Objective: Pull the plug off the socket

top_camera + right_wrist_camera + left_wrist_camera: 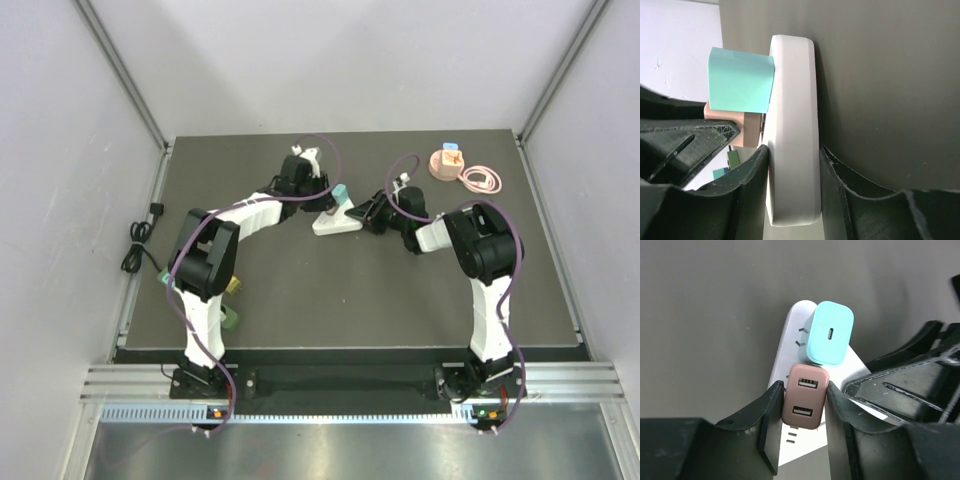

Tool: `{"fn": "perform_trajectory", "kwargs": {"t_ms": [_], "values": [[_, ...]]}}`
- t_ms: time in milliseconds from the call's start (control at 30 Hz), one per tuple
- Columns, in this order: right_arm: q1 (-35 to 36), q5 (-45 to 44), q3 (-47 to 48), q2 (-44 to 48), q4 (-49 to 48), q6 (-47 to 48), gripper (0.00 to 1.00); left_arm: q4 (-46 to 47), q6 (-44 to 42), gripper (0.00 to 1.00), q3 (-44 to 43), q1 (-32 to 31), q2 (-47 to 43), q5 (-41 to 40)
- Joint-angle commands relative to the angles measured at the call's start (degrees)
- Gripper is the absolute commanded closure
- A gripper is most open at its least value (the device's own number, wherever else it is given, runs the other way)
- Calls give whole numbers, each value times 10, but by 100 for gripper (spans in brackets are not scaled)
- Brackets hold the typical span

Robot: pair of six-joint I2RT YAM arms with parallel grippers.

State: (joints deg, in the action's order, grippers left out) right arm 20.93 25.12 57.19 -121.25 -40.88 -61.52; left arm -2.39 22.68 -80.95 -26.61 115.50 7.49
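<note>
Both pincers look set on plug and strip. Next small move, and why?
Probably a short, straight pull of the left pincer away from the white power strip. It is shut on the pink plug, which looks seated, and the right pincer clamps the strip's sides to brace it. Keep it straight: the teal charger sits right beside.

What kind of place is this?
Probably a robot test cell in a lab: plain white walls on metal rails enclose a dark table, with the left arm and right arm bolted at its edge.
</note>
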Motion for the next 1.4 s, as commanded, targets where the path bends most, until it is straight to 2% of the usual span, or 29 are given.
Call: {"fn": "perform_trajectory", "kwargs": {"t_ms": [0,133,233,267,333,367,500,600,733,867,1000,1100,1167,1367], "values": [[13,-24,-7,-15,96,32,100,114,111,100,28,35,-30,102],[13,-24,-7,-16,96,31,100,84,91,100,7,28,-23,104],[12,-24,-7,-15,96,32,100,1,11,100,-29,-10,-27,23],[13,-24,-7,-15,95,32,100,-22,-9,100,-46,-20,-27,-28],[13,-24,-7,-14,95,32,100,-63,-53,100,-58,-48,-27,-69],[13,-25,-7,-15,95,32,100,-73,-66,100,-68,-62,-27,-127],[14,-26,-7,-15,97,32,100,-120,-120,100,-96,-80,-20,-183],[13,-26,-6,-14,99,32,100,-120,-117,100,-98,-79,-22,-193],[14,-27,-6,-14,99,32,100,-85,-64,100,-79,-42,-41,-97],[15,-30,-4,-13,103,35,100,-68,-30,100,-65,-6,-55,-46],[17,-35,-1,-13,113,39,100,-53,-7,100,-52,2,-73,-20],[17,-37,1,-12,115,40,100,-28,24,100,-34,7,-85,29],[17,-35,1,-13,115,41,100,-34,24,100,-36,7,-92,32],[18,-36,0,-12,114,41,100,-74,-11,100,-6,10,-148,-35]]}}
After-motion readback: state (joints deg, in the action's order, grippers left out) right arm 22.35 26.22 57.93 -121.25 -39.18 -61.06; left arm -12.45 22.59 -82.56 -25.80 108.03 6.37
